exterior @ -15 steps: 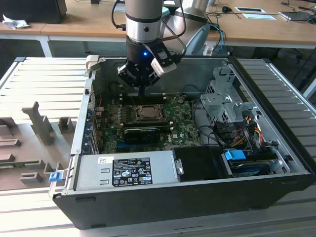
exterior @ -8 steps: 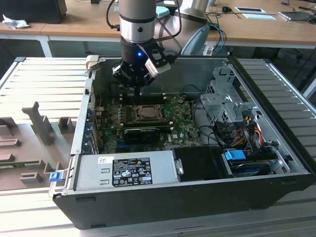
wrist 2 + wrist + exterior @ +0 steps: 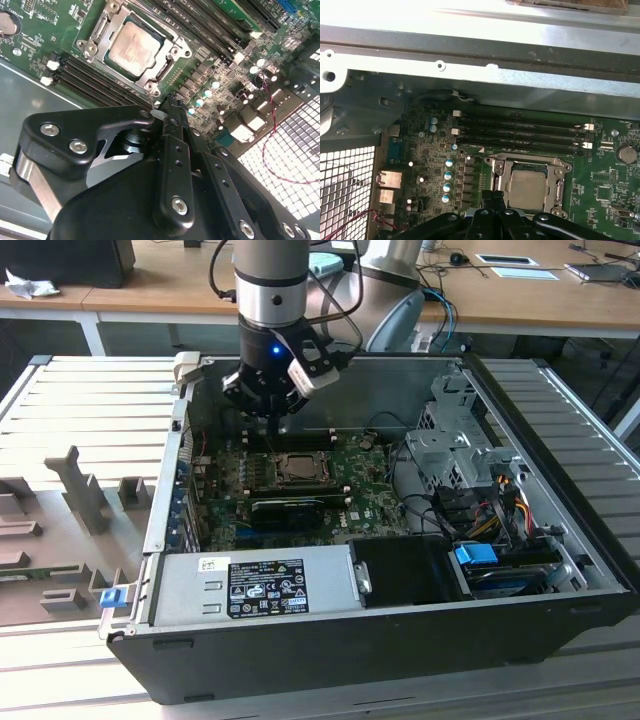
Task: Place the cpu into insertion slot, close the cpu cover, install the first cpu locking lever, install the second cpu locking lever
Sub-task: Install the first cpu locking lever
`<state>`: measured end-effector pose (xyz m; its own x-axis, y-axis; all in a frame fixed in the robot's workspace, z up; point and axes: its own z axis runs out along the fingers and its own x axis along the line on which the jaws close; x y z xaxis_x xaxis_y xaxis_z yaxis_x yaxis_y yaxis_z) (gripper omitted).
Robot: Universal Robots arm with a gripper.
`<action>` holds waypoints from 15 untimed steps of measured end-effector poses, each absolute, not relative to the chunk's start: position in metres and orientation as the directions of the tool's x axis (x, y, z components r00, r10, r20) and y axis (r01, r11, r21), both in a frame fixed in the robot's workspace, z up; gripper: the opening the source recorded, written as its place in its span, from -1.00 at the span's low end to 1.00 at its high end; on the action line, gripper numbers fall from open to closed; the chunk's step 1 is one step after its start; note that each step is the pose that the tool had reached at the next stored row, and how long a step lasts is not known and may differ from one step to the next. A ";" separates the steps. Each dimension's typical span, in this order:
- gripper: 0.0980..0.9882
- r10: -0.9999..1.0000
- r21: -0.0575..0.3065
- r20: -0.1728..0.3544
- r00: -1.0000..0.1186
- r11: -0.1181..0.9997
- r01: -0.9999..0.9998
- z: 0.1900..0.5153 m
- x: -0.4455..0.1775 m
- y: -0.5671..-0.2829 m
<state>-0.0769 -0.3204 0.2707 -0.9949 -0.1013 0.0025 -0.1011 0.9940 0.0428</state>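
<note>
The cpu [image 3: 134,47] lies flat in the insertion slot [image 3: 89,49], silvery top up. The cpu cover [image 3: 167,47] looks folded down over it, its frame bordering the chip on all 4 sides, so I judge the first 2 steps done. That would explain why the arm hangs so close in rather than carrying anything.

The pincer [image 3: 169,106] sits just beside 1 corner of the insertion slot, low over the green motherboard [image 3: 210,65]. Its 2 fingertips are drawn together, with nothing visible between them. Closed tips make a narrow point, which suits nudging a thin wire lever along the edge of the insertion slot better than grasping would. I cannot tell whether either locking lever is latched.

In the exterior view the pincer [image 3: 272,418] stands just beyond the insertion slot's far left corner. The open computer case [image 3: 400,640] around the insertion slot rests on a grey ribbed surface [image 3: 90,390].
</note>
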 end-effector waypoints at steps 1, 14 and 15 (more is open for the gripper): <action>-0.98 -0.101 0.043 0.003 -0.995 0.994 -0.101 0.271 -0.077 -0.320; -0.98 -0.101 0.043 0.003 -0.995 0.994 -0.101 0.270 -0.082 -0.320; -0.98 -0.101 0.043 0.003 -0.995 0.994 -0.101 0.270 -0.083 -0.320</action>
